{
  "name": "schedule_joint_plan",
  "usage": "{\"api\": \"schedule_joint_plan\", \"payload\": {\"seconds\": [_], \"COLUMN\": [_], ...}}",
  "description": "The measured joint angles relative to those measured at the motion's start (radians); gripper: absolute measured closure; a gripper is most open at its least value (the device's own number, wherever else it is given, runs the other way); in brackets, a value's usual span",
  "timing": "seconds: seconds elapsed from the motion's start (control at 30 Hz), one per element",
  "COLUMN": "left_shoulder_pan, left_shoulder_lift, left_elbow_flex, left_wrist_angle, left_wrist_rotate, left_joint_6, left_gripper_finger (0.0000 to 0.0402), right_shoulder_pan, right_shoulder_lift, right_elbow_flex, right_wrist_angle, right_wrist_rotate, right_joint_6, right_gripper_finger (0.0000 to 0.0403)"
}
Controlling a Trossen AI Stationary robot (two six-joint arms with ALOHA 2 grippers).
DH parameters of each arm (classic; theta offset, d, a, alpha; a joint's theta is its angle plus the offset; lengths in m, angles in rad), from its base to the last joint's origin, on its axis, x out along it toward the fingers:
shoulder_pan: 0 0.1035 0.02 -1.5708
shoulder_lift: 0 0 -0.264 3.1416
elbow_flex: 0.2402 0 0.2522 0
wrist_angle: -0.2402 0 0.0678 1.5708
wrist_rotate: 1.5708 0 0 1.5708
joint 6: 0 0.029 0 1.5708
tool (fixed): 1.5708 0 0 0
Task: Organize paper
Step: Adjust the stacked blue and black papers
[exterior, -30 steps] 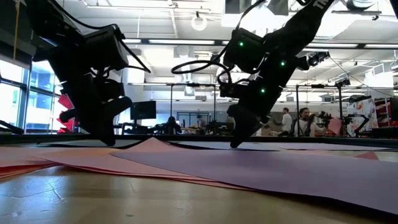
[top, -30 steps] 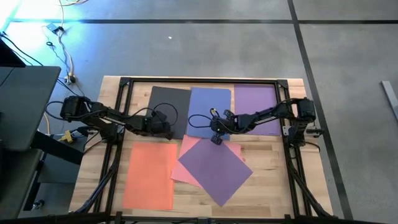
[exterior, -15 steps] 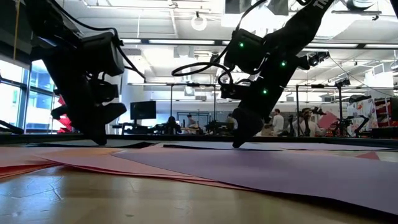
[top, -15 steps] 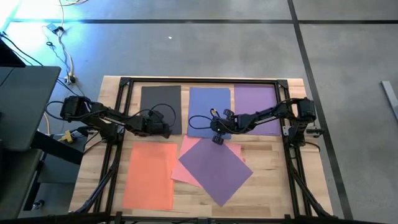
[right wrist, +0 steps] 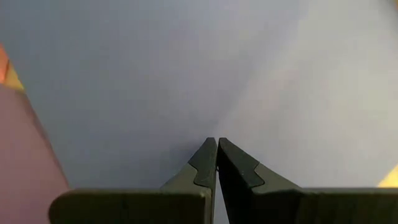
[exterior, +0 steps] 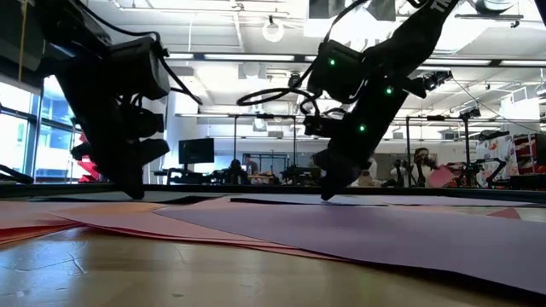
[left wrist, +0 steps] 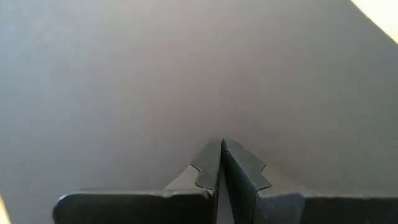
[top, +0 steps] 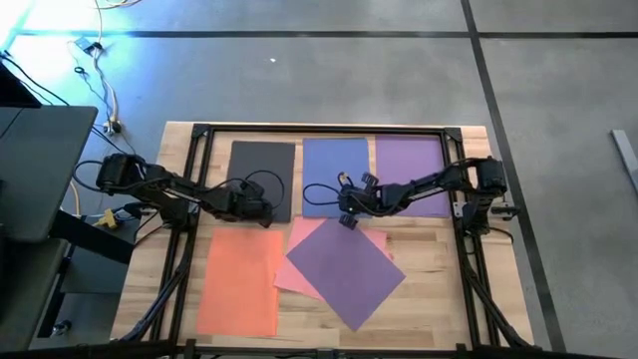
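Six sheets of paper (top: 345, 272) flat across frame centre, one more than expected. Thin, limp, slippery; best slid under fingertip pressure, pinched at an edge. Left gripper (top: 261, 210) shut, tip on dark grey sheet (top: 262, 166). Right gripper (top: 346, 211) shut, pressing blue sheet (top: 335, 165).

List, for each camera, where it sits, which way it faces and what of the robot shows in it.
High view: above the table, looking straight down; both arms show, over the dark grey sheet and blue sheet.
Low view: at table-top height, looking level across the paper into the room; both arms come down from above.
Left wrist view: on the left arm, facing the dark grey sheet; the shut left gripper shows.
Right wrist view: on the right arm, facing the blue sheet; the shut right gripper shows.
Shared: high and low views both show both arms.
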Motion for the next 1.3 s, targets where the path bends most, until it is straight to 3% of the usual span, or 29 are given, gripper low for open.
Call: {"api": "schedule_joint_plan", "payload": {"seconds": [0.3, 0.67, 0.9, 1.3], "left_shoulder_pan": [-0.04, -0.013, 0.011, 0.006], "left_shoulder_lift": [-0.015, -0.009, -0.009, -0.009], "left_elbow_flex": [0.052, -0.074, -0.086, -0.004], "left_wrist_angle": [-0.055, 0.104, 0.16, 0.12], "left_wrist_rotate": [-0.08, -0.134, -0.144, -0.174], "left_joint_6": [0.01, 0.037, 0.094, 0.176], "left_gripper_finger": [0.0402, 0.0402, 0.0402, 0.0402], "right_shoulder_pan": [0.03, -0.006, -0.005, 0.02], "right_shoulder_lift": [-0.065, 0.03, 0.031, -0.003], "right_elbow_flex": [0.002, 0.001, 0.002, 0.002], "right_wrist_angle": [0.01, 0.017, 0.021, 0.027], "right_wrist_rotate": [-0.003, -0.072, -0.093, -0.004], "right_joint_6": [0.028, 0.075, 0.075, 0.052], "right_gripper_finger": [0.0402, 0.0403, 0.0403, 0.0402]}}
